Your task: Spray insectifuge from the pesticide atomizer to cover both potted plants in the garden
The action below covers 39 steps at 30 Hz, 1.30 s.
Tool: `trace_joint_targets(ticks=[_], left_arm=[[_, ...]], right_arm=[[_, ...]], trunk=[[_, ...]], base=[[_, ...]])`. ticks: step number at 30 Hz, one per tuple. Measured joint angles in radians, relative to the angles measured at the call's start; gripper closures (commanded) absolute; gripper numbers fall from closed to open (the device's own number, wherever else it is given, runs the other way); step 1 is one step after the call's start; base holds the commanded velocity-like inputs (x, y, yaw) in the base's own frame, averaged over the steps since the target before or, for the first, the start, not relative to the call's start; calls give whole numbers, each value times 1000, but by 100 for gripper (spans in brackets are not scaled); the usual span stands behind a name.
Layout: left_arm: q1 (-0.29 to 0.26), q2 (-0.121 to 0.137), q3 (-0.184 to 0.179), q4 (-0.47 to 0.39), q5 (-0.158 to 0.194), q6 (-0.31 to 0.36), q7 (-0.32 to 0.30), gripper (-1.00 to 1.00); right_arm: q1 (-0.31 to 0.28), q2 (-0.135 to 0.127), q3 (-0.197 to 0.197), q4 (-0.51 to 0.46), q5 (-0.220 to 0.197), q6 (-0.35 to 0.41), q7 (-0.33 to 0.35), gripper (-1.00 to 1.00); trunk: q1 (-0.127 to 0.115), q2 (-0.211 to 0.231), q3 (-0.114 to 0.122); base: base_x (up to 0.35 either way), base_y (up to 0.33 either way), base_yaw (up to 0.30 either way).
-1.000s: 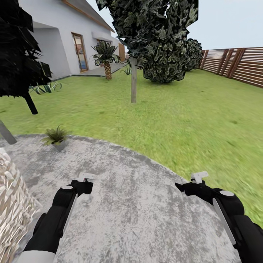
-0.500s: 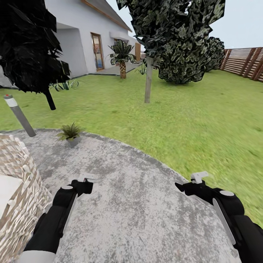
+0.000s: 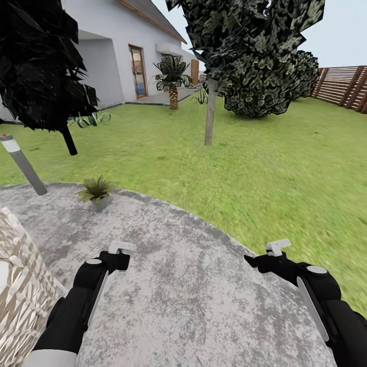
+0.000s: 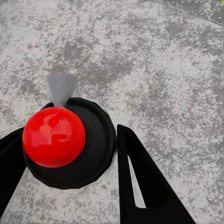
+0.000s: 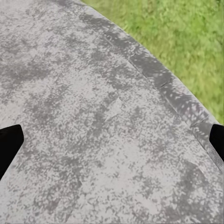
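In the left wrist view the pesticide atomizer (image 4: 93,156) is seen from above: a dark body, a red top and a pale grey trigger. My left gripper (image 3: 118,253) is shut on it, one black finger on each side, low over the paved patio (image 3: 193,285). Over the patio's right edge my right gripper (image 3: 265,260) hangs open and holds nothing. One potted plant (image 3: 95,191), a small green rosette in a grey pot, stands at the patio's far left rim, well ahead of the left gripper.
A grey bollard lamp (image 3: 21,164) leans at the left patio edge, and a woven wicker piece (image 3: 20,290) stands close at the near left. On the lawn are a thin tree trunk (image 3: 209,114), a dark bush, a palm by the white house, and a brown fence (image 3: 346,84).
The head view has swung to the left, so the bollard lamp has come into view and the fence has slid right. Both arms keep the same pose.
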Motion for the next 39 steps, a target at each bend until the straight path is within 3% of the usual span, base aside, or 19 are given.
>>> trace_joint_targets(ticks=[26,39], left_arm=[[0,-1,0,0,0,0,0,100],[0,-1,0,0,0,0,0,100]], right_arm=[[0,0,0,1,-1,0,0,-100],[0,0,0,0,0,0,1,-100]], trunk=[[0,0,-10],[0,0,-16]], base=[[341,-105,57],[338,-86,219]])
